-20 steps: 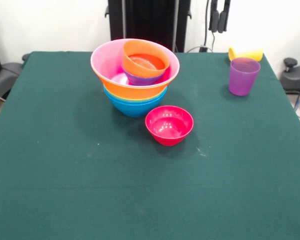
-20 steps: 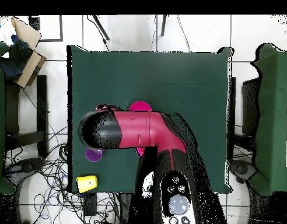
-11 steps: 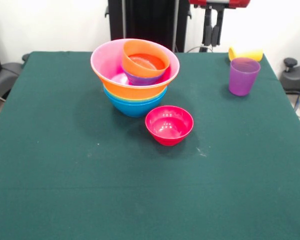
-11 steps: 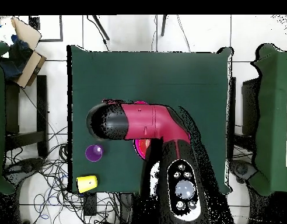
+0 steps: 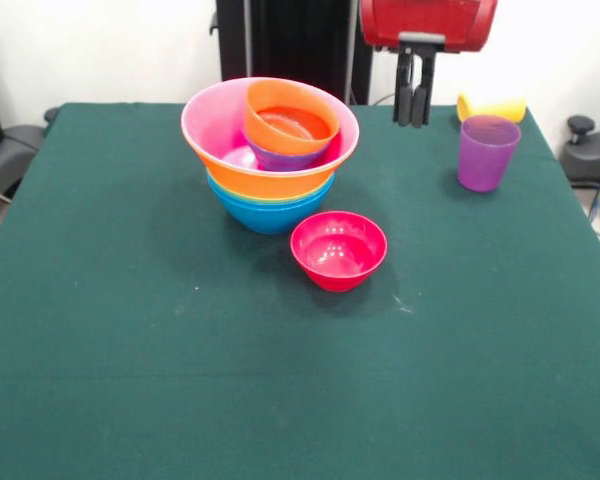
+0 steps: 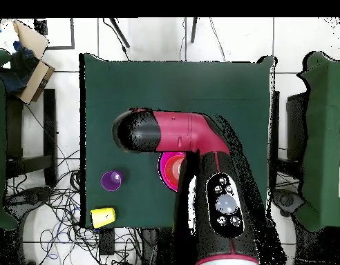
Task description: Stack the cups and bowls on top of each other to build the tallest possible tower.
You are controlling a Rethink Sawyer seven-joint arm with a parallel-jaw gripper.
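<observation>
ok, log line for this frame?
end effector: shut, empty, above table | crimson bowl: loose beside tower | purple cup: upright | yellow cup: on side

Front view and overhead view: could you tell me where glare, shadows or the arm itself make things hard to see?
Front view: soft highlights gleam inside the crimson bowl and on the tower; faint shadows lie beside both on the table. Overhead view: the arm hides the crimson bowl and most of the tower; the purple cup and yellow cup stay visible.
</observation>
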